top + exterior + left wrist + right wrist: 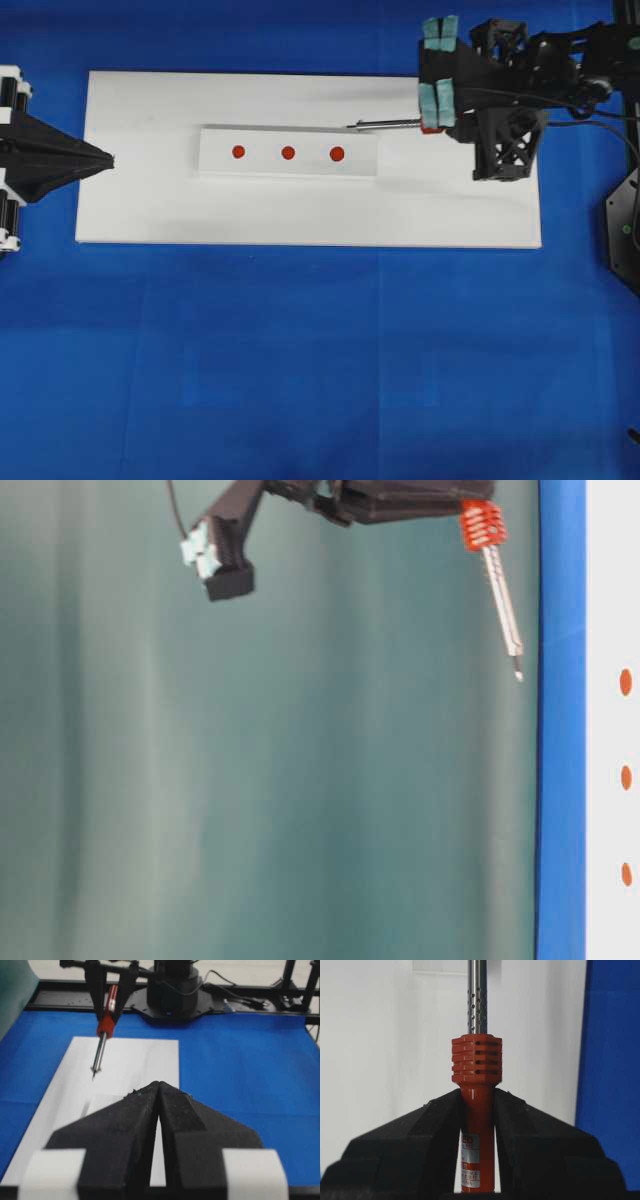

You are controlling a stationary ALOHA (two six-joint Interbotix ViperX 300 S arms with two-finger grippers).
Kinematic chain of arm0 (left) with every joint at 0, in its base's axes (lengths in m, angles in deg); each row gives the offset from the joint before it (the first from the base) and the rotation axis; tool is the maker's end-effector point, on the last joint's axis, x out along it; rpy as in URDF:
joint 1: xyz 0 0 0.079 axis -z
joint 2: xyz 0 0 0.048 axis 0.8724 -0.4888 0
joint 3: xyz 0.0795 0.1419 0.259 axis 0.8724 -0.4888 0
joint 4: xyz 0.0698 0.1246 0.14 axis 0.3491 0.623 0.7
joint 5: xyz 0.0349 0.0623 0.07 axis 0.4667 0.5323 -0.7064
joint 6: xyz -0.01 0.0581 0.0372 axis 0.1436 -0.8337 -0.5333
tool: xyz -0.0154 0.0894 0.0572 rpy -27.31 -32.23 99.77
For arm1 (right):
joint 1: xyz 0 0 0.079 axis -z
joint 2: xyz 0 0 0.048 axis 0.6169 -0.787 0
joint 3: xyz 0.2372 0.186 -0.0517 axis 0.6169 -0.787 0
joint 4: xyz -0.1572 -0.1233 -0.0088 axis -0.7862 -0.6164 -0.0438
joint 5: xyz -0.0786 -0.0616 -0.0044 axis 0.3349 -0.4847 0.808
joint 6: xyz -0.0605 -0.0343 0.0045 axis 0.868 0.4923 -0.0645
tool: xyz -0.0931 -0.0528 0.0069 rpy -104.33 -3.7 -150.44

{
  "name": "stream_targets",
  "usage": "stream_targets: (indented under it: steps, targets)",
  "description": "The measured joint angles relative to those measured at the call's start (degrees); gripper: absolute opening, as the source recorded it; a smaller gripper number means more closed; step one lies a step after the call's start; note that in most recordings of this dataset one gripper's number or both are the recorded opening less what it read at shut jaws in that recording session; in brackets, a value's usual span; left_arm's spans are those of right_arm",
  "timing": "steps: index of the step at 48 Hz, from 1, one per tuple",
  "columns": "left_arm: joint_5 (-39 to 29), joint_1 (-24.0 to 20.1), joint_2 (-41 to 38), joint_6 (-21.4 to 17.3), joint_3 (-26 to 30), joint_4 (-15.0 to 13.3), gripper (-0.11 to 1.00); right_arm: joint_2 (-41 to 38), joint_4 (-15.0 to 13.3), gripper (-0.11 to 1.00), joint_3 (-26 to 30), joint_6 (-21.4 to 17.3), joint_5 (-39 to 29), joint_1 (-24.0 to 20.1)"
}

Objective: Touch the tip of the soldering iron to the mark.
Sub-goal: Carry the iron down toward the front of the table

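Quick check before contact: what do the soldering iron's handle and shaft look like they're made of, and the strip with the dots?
The soldering iron: the handle looks like glossy orange-red moulded plastic, with a ribbed, slotted collar and a printed label. The shaft looks like bright metal, a perforated tube with a shiny reflection. The white strip looks like matte card or thin plastic; which one cannot be told. Its dots look printed.

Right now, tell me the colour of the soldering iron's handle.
Orange-red, on the soldering iron; the right wrist view shows it best.
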Motion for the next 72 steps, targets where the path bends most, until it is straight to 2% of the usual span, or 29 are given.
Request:
stream_targets:
  steps: [24, 72]
  targets:
    - [0.0, 0.0, 0.0, 0.1, -0.1, 0.0, 0.00, -6.7, 0.9, 0.06, -3.3, -0.1, 7.1, -1.0]
    - [0.0, 0.0, 0.0, 0.0, -0.1, 0.0, 0.00, -8.7, 1.0, 0.06, -3.4, -0.2, 7.9, -1.0]
